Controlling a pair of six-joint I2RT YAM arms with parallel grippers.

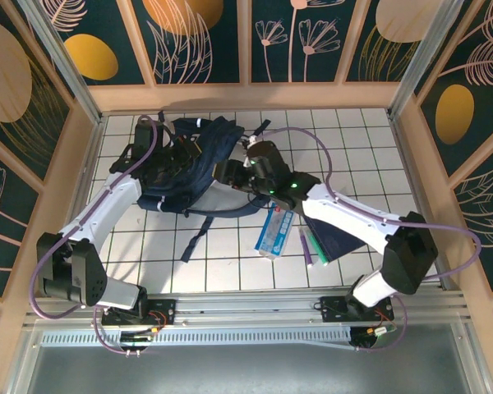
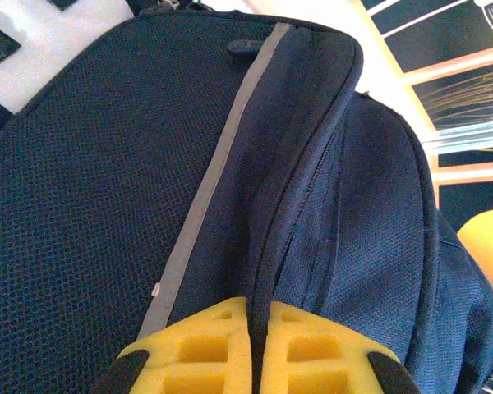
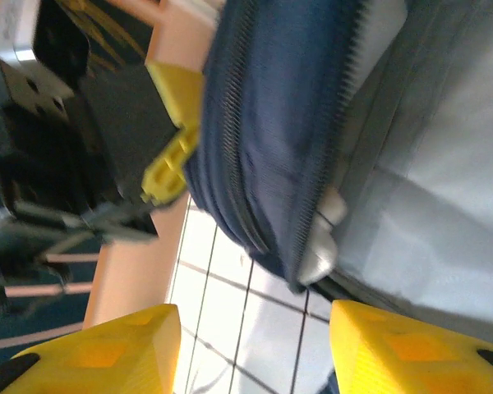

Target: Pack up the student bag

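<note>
Left gripper: the left gripper [image 2: 259, 328] has its yellow foam pads pressed together, clamped on a fold of navy fabric beside a zip seam and a thin grey trim strip.
Student bag: the large navy-blue fabric backpack [image 1: 193, 176] lies on the white tiled surface [image 1: 230, 263], left of centre and toward the far side. Its dark straps trail toward the near edge.
Long axis: seen from above, the bag runs roughly far to near, slightly slanted.
Bag mouth: in the right wrist view a toothed zip edge hangs just ahead of the fingers, with pale grey lining to its right. The pocket looks held open, though I cannot tell how wide.
Right gripper: the right gripper [image 3: 253, 328] has its yellow pads well apart with nothing between them. It sits just beside the bag's right flank, pointing at the zip edge.
Loose items: right of the bag lie a light blue flat packet [image 1: 275, 231], purple and green pens [image 1: 309, 246] and a small flat dark-blue book [image 1: 338, 245], partly under the right arm.
Key relation: the loose items lie near-right of the right gripper and the bag's opening lies to its left.
Nearer arm: the right arm is nearer the items, and the left is occupied by its hold on the fabric.
Judgement: fetching an item likely falls to the right arm, which would turn back toward the near-right.
</note>
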